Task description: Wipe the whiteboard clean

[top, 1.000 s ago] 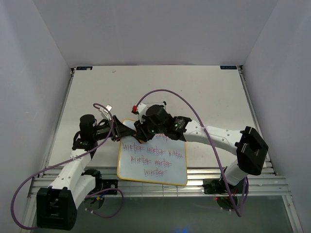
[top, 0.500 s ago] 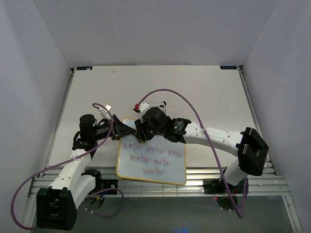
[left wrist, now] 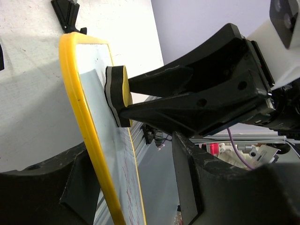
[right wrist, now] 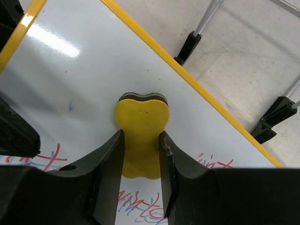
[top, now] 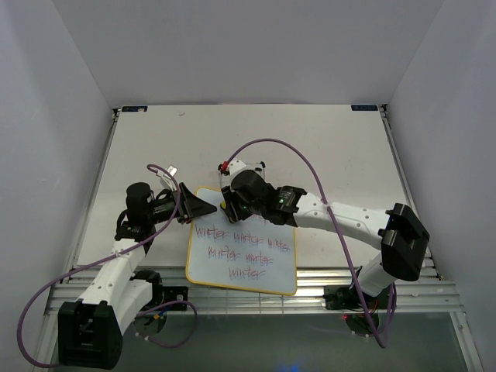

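Observation:
The whiteboard point(top: 244, 263) with its yellow frame leans on its wire stand near the table's front middle. Purple-red scribbled words point(top: 244, 246) fill its middle and lower part; its top strip is wiped white. My right gripper point(top: 230, 203) is shut on the yellow eraser point(right wrist: 140, 136) and presses it flat on the board point(right wrist: 84, 70) just above the writing point(right wrist: 136, 206). My left gripper point(top: 203, 206) is open, its fingers straddling the board's top left edge point(left wrist: 82, 117). In the left wrist view the eraser point(left wrist: 117, 93) sits against the board face, and a wide gap separates the board from my right-hand finger point(left wrist: 211, 187).
The stand's black feet point(right wrist: 187, 47) rest on the white table point(top: 310, 147) behind the board. An aluminium rail point(top: 325, 279) runs along the near edge. Purple cables point(top: 310, 167) loop over both arms. White walls close in the table on three sides.
My right gripper with the eraser has shifted slightly along the board's top strip. The left arm and the board have hardly moved.

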`<state>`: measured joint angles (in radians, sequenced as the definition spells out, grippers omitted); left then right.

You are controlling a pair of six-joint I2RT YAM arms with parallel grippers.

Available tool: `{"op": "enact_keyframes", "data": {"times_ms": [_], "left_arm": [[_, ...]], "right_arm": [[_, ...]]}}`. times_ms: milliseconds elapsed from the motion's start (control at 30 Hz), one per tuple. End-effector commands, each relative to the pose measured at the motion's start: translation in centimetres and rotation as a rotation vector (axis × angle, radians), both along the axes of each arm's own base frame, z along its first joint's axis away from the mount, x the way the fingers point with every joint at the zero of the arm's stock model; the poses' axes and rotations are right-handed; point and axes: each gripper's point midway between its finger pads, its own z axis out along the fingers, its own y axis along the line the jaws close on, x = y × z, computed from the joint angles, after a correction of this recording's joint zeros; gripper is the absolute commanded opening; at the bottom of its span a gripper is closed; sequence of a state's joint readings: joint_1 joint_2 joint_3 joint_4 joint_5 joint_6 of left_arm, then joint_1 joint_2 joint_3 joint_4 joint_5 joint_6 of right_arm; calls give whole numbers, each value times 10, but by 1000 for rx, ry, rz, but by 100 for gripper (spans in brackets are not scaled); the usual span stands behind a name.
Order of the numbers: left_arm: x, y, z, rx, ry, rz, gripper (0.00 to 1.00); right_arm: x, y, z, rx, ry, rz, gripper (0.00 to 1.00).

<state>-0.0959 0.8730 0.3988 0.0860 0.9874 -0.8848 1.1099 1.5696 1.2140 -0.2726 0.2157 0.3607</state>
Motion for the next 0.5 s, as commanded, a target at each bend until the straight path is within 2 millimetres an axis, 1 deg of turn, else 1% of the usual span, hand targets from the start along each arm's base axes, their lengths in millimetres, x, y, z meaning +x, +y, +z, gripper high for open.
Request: {"op": "enact_keyframes", "data": {"times_ms": [0,33,100,133,167,233,300,400,467], "left_arm": [[-8,-5,27,-36,-113,-63,66],[-8,-5,26,-35,-111,-63,66],[-8,-5,26,-35,-108,-61,66],[-8,-5,26,-34,-111,-58,66],[-8,-5,26,-35,-107,-58,66],[-9,-5,26,-37,-109,-59,66],[-9,-5,27,-37,-116,-58,66],[-10,-5,27,-39,-118,-60,66],[-10,-5,28,-42,-119,-59,66]], "right_arm": [[6,-9,7,-6,-9,-37,21],[-3,-3,8,15,15,18,21],[-12,12,16,85,7,119,21],[-27,22,20,128,37,213,22],[-33,30,26,163,27,258,21],[-43,38,34,189,11,318,20],[-45,45,43,224,-2,343,21],[-41,54,50,229,-3,346,21],[-41,59,51,229,7,346,21]]}}
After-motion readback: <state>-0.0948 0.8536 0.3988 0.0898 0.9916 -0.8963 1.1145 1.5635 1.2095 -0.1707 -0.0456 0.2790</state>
